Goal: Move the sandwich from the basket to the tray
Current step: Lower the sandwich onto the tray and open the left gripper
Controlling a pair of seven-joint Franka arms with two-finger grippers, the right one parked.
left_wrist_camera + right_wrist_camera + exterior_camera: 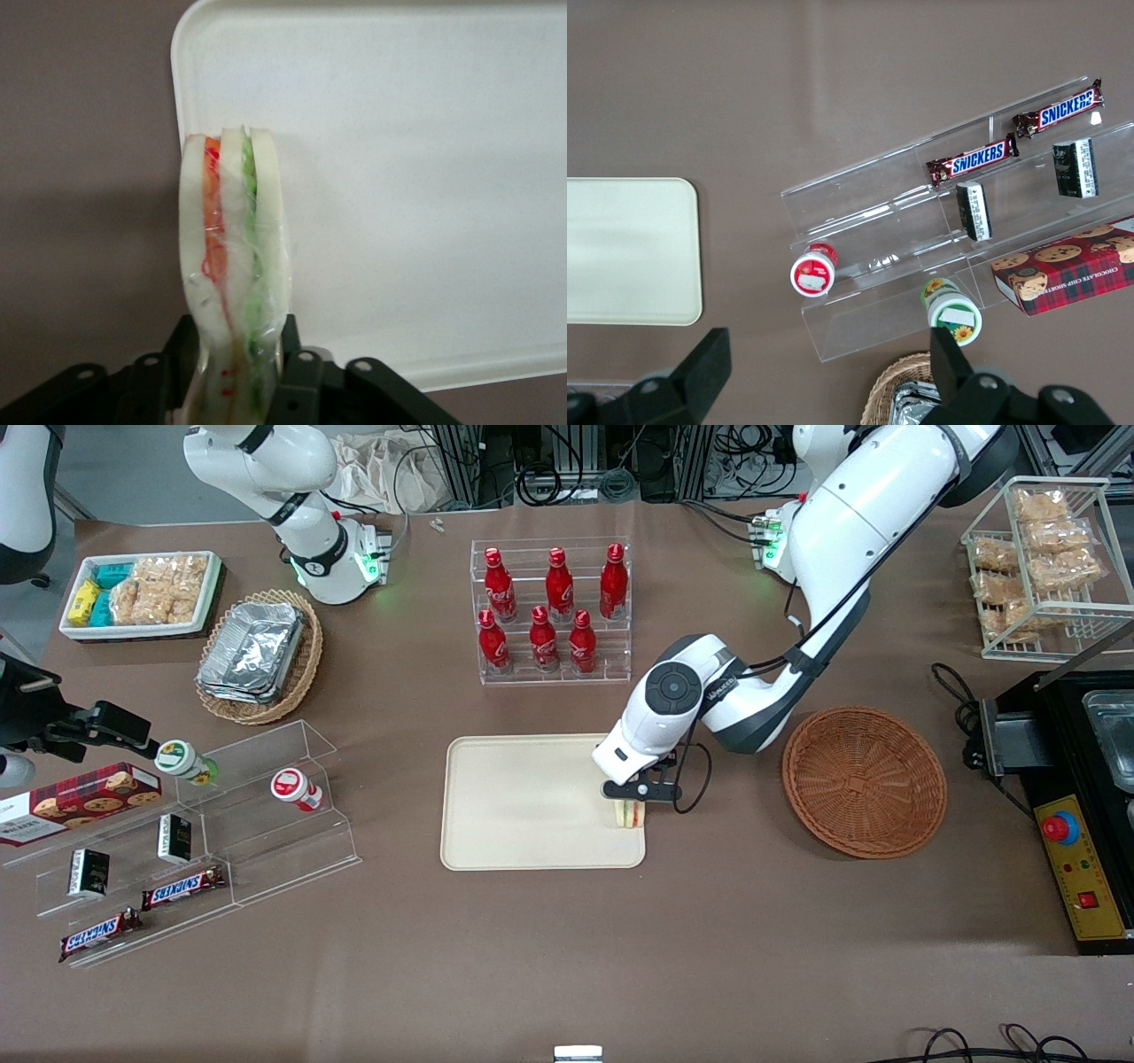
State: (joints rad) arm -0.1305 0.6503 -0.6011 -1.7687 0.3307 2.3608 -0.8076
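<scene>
Sandwich (pixel 232 266): held upright on edge between the two black fingers (pixel 301 372) of the gripper (pixel 640 794); its lower end is hidden between the fingers in the wrist view.
Sandwich position: at the corner of the tray (pixel 532 802) nearest the basket (pixel 864 779) and the front camera; whether its base touches the tray surface cannot be told.
Gripper state: clamped on the sandwich, one finger pressed to each bread face.
Hidden: from the front, the arm's wrist covers the top of the sandwich, and only a small striped end is seen.
Sandwich make-up: three pale bread slices, an orange-red layer and a green layer between them, glossy clear wrap over all.
Tray: flat, cream, smooth, rounded corners, low rim; nothing else is seen on it.
Basket: round, shallow, reddish-brown woven wicker, well apart from the tray toward the working arm's end of the table; seen with nothing in it.
Table (pixel 567 957): covered in matt brown.
Bottle rack (pixel 554 611): clear acrylic, six red bottles with white script, farther from the front camera than the tray.
Writing: "SNICKERS" is read on two bars (pixel 973 160) on a clear stepped shelf toward the parked arm's end.
</scene>
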